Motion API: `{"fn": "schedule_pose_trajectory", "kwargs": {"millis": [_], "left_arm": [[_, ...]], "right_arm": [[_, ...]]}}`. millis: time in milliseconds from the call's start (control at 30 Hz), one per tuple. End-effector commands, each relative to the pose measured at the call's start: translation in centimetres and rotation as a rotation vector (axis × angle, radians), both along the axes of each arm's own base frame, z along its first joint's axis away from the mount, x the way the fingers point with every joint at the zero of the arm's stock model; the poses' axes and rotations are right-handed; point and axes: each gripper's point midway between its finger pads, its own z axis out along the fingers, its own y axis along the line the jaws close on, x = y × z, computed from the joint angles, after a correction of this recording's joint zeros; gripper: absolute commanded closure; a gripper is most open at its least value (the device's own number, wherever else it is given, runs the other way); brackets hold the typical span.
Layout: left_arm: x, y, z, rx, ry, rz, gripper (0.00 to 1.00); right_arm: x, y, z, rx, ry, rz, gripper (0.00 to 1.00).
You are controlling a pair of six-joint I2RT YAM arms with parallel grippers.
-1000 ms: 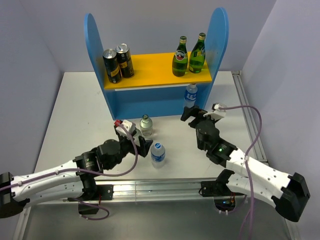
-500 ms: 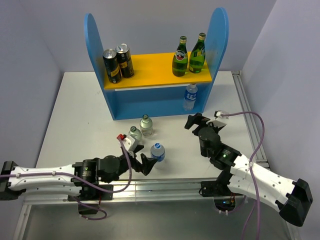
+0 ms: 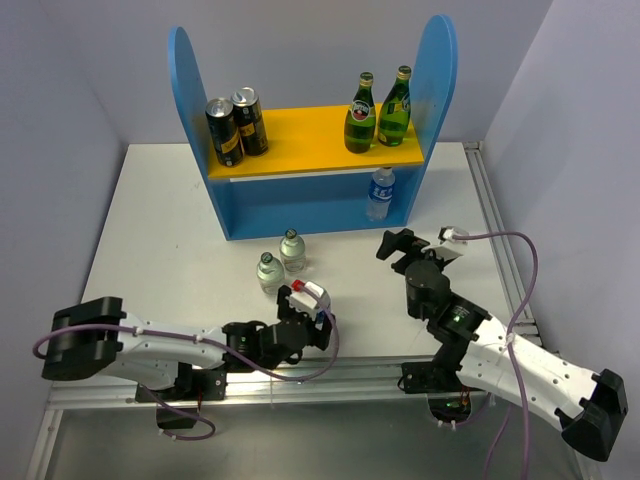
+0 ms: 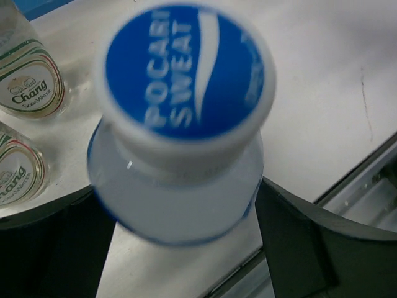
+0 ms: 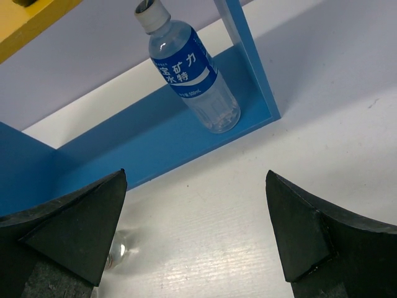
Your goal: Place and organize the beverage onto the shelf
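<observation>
"POCARI SWEAT" on blue cap [image 4: 186, 68], "Chang" on squat bottles [image 4: 28, 84], Chinese characters on blue label [image 5: 185, 65]

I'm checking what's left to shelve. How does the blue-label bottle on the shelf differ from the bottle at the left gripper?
The shelved bottle stands on the shelf's lower level, at its right end; the other bottle is out on the table. The shelved bottle has nothing touching it; the other bottle sits between the left gripper's fingers, though whether it is gripped is unclear. Both are clear plastic with blue markings.
</observation>
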Motion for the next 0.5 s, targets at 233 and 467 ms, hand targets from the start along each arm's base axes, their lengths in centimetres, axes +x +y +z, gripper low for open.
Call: {"fn": "schedule_pose_trajectory", "kwargs": {"millis": [233,467], "left_arm": [[4.6,-4.0,2.5,-0.114,-0.055,0.151,1.00],[9.5,-7.7,7.8,-0.158,-0.137,0.167,1.00]], "right_arm": [[-0.4,-1.2,1.1,0.037,-0.049,-0.048,0.00],[-0.5,-1.5,1.4,0.044,-0.059,-0.058,0.00]]}}
